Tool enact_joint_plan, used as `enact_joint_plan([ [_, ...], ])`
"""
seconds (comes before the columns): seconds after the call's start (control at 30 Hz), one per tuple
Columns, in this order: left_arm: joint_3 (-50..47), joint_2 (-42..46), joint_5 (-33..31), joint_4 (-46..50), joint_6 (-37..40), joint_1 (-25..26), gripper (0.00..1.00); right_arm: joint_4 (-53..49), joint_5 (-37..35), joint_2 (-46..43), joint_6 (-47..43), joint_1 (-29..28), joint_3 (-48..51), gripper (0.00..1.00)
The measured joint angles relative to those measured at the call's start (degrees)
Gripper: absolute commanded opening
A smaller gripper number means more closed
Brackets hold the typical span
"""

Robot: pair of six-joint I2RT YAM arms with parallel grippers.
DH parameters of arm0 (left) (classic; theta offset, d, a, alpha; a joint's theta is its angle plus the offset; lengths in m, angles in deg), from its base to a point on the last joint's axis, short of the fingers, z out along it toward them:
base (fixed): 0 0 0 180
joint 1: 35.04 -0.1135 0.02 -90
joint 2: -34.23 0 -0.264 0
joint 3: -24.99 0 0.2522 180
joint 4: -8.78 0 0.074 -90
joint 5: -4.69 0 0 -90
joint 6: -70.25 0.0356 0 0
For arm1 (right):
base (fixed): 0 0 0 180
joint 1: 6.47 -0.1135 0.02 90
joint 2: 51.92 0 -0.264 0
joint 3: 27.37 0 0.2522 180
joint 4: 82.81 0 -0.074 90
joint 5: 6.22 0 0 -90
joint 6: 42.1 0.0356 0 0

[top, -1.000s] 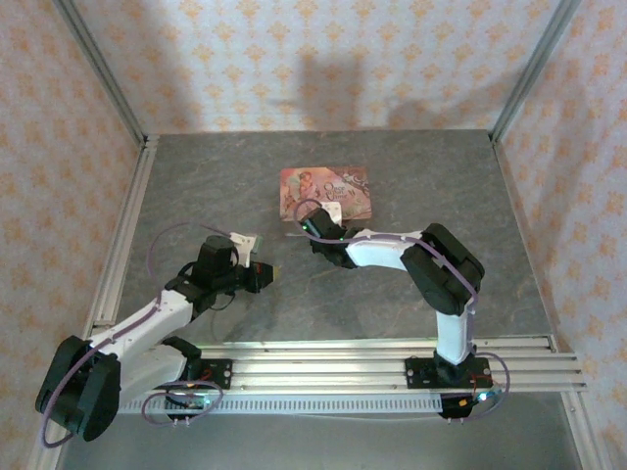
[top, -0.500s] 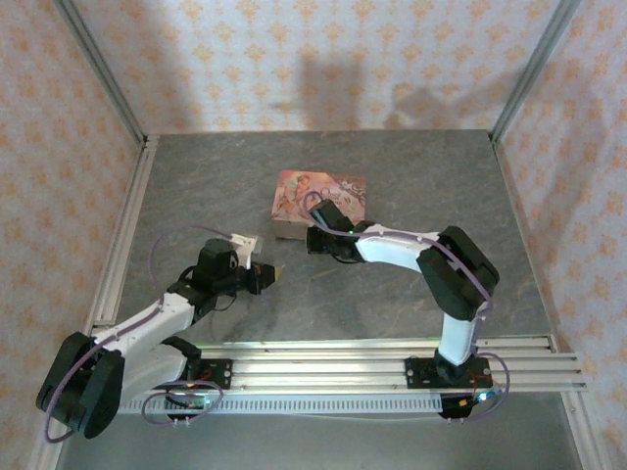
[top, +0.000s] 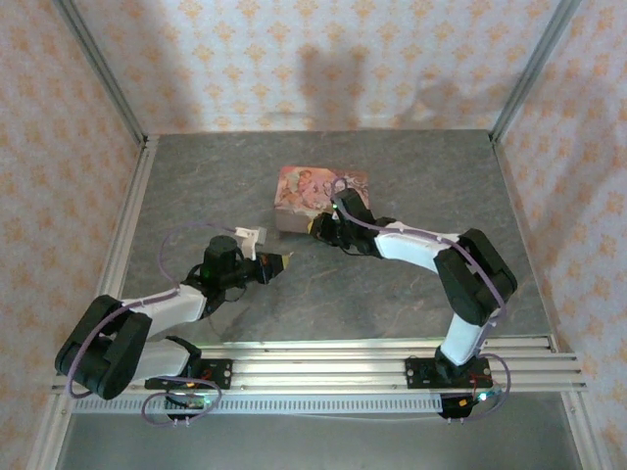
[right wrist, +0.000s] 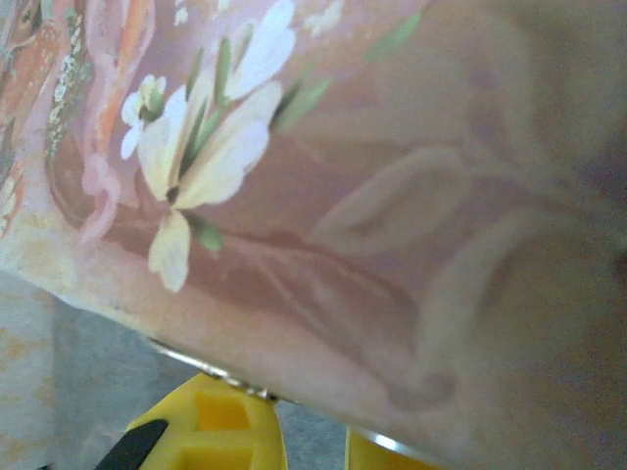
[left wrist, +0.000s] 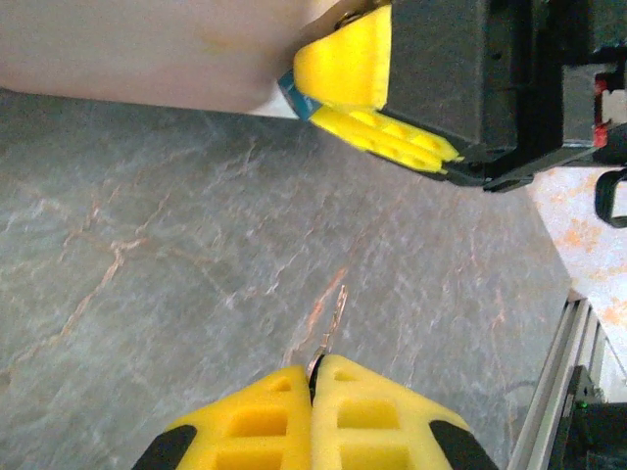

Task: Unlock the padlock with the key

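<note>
Left wrist: left tool (left wrist: 313,364) clamped on the key (left wrist: 331,315), right tool (left wrist: 315,101) pinching the padlock (left wrist: 290,93); right wrist: pink box (right wrist: 392,196) close

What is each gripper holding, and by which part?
Left gripper: the key, by one end, rest sticking out. Right gripper: apparently the padlock, by its blue body.

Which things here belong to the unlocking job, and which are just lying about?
Job:
- key, pinched in the shut left tool
- padlock, a blue sliver pinched by the right tool
- pink printed box

Lying about:
- grey table
</note>
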Motion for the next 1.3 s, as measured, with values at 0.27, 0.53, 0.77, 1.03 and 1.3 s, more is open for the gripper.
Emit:
enact_joint_plan([
  [0.27, 0.15, 0.0, 1.38, -2.43, 4.79, -0.09, 0.0, 0.92, 6.93, -1.2, 1.97, 1.86, -0.04, 0.0],
  [0.53, 3.69, -4.37, 5.27, -4.87, 6.23, -2.05, 0.0, -0.81, 13.79, -1.97, 1.92, 3.3, -2.6, 0.0],
  [0.77, 5.49, -11.02, 7.45, -9.73, 5.57, -3.21, 0.0, -2.36, 18.45, -2.01, 1.92, 4.2, -4.72, 0.0],
  [1.03, 8.48, -15.41, 9.7, -15.65, 3.45, -5.14, 0.0, -3.67, 22.36, -2.27, 1.27, 4.42, -6.86, 0.0],
  [1.3, 9.05, -18.73, 10.16, -17.94, 1.66, -6.54, 0.0, -7.15, 20.76, -3.98, -1.07, 4.42, -7.93, 0.0],
])
